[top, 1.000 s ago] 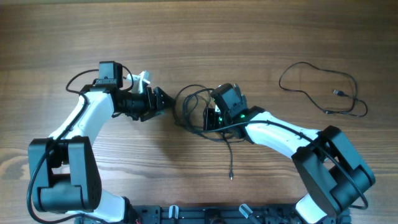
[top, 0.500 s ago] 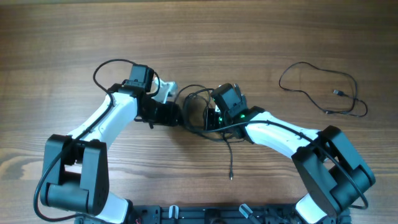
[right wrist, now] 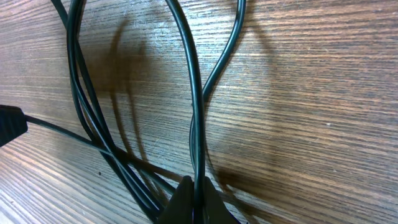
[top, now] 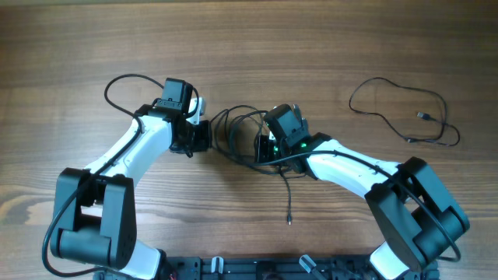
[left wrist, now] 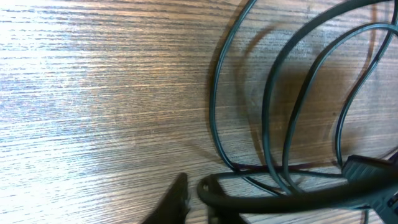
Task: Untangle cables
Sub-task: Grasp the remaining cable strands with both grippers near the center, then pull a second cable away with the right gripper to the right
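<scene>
Wood-grain tabletop is seen under everything. Nearest the bases, a loose plug end is laid out from the tangle. Both arms are bent inward at the elbows, with the wrists held low near the middle. The right gripper is closed on a strand of the tangled cables, which are looped between the two grippers. The left gripper is set at the loops' left edge; its jaws are nearly shut. Farther off at the right, a separate cable is laid alone
</scene>
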Controlling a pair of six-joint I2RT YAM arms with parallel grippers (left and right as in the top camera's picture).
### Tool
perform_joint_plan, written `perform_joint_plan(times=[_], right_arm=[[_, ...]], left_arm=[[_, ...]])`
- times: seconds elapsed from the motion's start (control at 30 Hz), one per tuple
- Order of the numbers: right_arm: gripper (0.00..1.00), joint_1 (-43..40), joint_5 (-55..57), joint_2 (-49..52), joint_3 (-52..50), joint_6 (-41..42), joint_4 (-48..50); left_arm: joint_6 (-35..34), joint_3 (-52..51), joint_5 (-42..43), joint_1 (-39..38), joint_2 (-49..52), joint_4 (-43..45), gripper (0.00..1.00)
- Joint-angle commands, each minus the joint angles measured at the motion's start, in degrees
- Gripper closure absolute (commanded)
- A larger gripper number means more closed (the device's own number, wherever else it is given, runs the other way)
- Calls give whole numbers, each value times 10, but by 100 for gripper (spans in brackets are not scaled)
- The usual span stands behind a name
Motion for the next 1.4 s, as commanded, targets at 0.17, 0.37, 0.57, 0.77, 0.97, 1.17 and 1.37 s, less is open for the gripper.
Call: perform_joint_plan(times=[0.17, 0.37, 0.57, 0.77, 0.97, 1.17, 1.37], right_arm=[[94, 2, 12, 7, -2, -1, 0], [94, 2, 12, 7, -2, -2, 0], [94, 2, 12, 6, -2, -2, -1], [96, -78, 19, -18, -2, -19, -53], [96, -287, 34, -151, 1, -142, -209], [96, -313, -76, -365, 147, -212, -194], [95, -313, -26, -426, 295, -212, -120]], left_arm=[[-29, 1, -11, -1, 0, 41, 71], [-29, 1, -14, -1, 0, 53, 96], [-53, 1, -99, -1, 0, 49, 96], [-243, 1, -286, 53, 0, -25, 96], [-285, 1, -279, 166, 0, -58, 96], [-297, -6, -236, 183, 0, -62, 96], [-297, -66, -232, 183, 0, -18, 96]])
